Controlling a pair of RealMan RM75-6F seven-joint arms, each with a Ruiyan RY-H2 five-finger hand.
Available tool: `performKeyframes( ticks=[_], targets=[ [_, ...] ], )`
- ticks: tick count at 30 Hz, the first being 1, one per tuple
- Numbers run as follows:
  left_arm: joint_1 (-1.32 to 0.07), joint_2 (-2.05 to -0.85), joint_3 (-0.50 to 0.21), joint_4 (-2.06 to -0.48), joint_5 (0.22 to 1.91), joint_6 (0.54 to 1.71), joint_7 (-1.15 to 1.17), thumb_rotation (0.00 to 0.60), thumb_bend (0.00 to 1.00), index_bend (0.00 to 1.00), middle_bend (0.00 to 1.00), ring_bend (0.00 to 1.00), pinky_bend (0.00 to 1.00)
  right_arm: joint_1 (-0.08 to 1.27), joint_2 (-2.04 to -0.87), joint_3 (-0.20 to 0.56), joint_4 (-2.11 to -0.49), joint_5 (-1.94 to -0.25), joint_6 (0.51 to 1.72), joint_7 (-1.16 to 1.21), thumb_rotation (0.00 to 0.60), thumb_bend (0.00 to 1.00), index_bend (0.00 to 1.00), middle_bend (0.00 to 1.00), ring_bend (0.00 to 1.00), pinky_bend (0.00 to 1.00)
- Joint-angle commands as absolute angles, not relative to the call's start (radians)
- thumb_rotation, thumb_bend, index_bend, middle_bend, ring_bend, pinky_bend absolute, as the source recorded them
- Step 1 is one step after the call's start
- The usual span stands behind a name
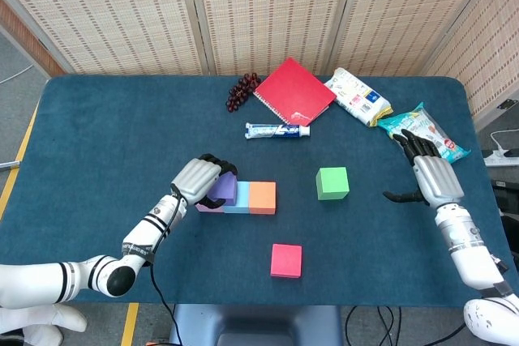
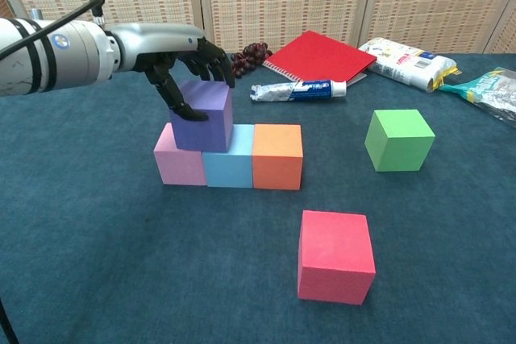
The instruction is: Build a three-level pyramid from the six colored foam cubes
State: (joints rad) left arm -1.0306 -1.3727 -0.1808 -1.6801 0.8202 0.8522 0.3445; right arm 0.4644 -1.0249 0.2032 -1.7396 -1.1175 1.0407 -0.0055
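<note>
Straddling pink foam cube (image 2: 178, 163) and blue foam cube (image 2: 228, 166), purple foam cube (image 2: 203, 115) is gripped by left hand (image 2: 179, 54) for second-level seating; right hand (image 1: 430, 174) is held wide, empty.

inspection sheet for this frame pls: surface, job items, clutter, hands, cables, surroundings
Surface: dark blue table.
Job's things: pink cube, light blue cube and orange cube in a row; purple cube on pink and blue; green cube and red cube loose.
Clutter: red notebook, grapes, toothpaste tube, two snack packets.
Hands: left hand grips the purple cube; right hand open, holding nothing.
Cables: cable and plug off the right edge.
Surroundings: woven screen panels.
</note>
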Motion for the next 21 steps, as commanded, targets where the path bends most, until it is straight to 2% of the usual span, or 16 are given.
performKeyframes(
  ticks=[1,21],
  targets=[
    [-1.032,-1.373,-0.179,-1.679,0.819,0.849,0.345,0.600,0.29,0.34,0.36,0.24,0.19,0.464,-1.025,0.203,-1.740,-1.118,1.041,-0.007,0.600,0.21,0.00,0.04,0.00,0.05],
    [-1.036,-1.383,-0.177,-1.663,0.816,0.844,0.345,0.600,0.30,0.34,0.36,0.24,0.19,0.464,-1.027,0.202,-1.738,-1.112,1.041,-0.012,0.600,0.21,0.00,0.04,0.00,0.05]
  ],
)
